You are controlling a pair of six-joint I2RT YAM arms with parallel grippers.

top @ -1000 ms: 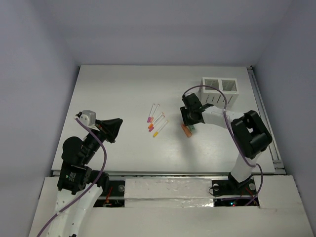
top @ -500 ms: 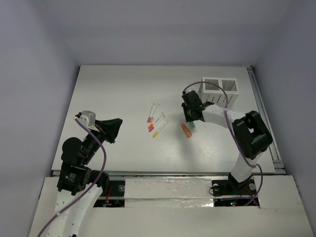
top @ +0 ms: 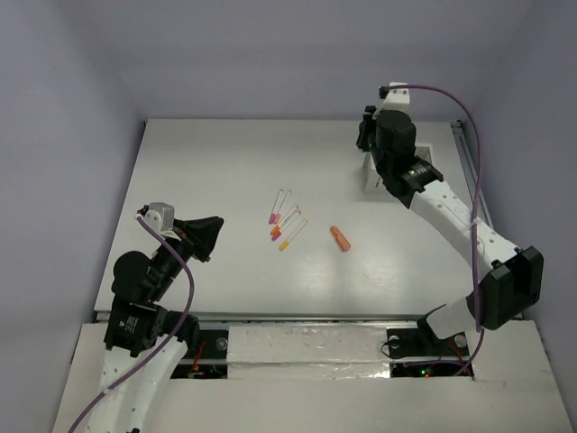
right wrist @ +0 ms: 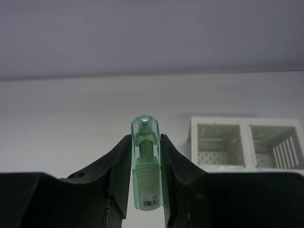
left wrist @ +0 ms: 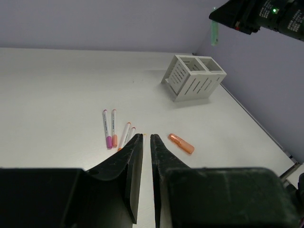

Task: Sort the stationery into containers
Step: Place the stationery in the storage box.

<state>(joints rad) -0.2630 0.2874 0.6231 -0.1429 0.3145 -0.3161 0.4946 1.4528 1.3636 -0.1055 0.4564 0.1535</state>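
My right gripper (right wrist: 146, 138) is shut on the mint green chunky piece (right wrist: 146, 171) and holds it high in the air, to the left of the white two-compartment holder (right wrist: 244, 142). In the top view the right gripper (top: 367, 133) hangs over the holder's (top: 425, 157) left end and hides most of it. The orange chunky piece (top: 340, 238) lies mid-table. Several white pens (top: 285, 217) with pink, orange and yellow caps lie left of it. My left gripper (left wrist: 146, 137) is shut and empty, low at the near left, pointing towards the pens (left wrist: 114, 134).
The left wrist view shows the holder (left wrist: 194, 76) at the far right of the table, the orange piece (left wrist: 181, 143) near my fingertips, and the mint piece (left wrist: 214, 33) held high. The table's right edge (top: 487, 234) has a rail.
My right gripper has lifted the mint green piece from beside the orange piece and carried it up and back towards the holder. The orange piece stays on the table. The left arm has not moved.
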